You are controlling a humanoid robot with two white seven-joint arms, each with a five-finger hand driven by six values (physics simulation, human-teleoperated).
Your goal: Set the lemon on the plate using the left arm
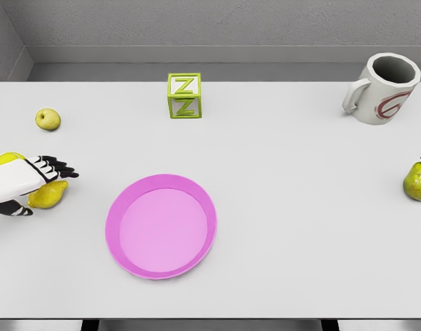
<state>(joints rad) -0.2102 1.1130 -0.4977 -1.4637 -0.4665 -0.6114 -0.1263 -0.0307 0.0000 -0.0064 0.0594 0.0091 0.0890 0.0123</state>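
Head view shows the left hand (32, 181) coming in low from the left edge, lying flat over the counter (286, 207) with its dark fingers (58, 166) stretched out and slightly fanned, gripping nothing that I can make out. Just under and in front of those fingers sits the lemon (48, 194), on the counter surface, its pointed end toward the right; the hand seems to hover right above it, partly covering it, though I cannot tell if they touch. Behind the hand a second yellow fruit (5, 159) peeks out, mostly hidden by the wrist. Farther back along the left side lies a small yellow-green apple (47, 119), well apart from the hand. To the right of the lemon, near the front middle of the counter, is the pink plate (160, 226), bare, with a clear gap between it and the lemon. Toward the back stands a green letter block (185, 96) marked Z. In the far right corner a white mug (381, 89) tilts, handle to the left, and a green pear (417, 180) stands upright at the right edge.
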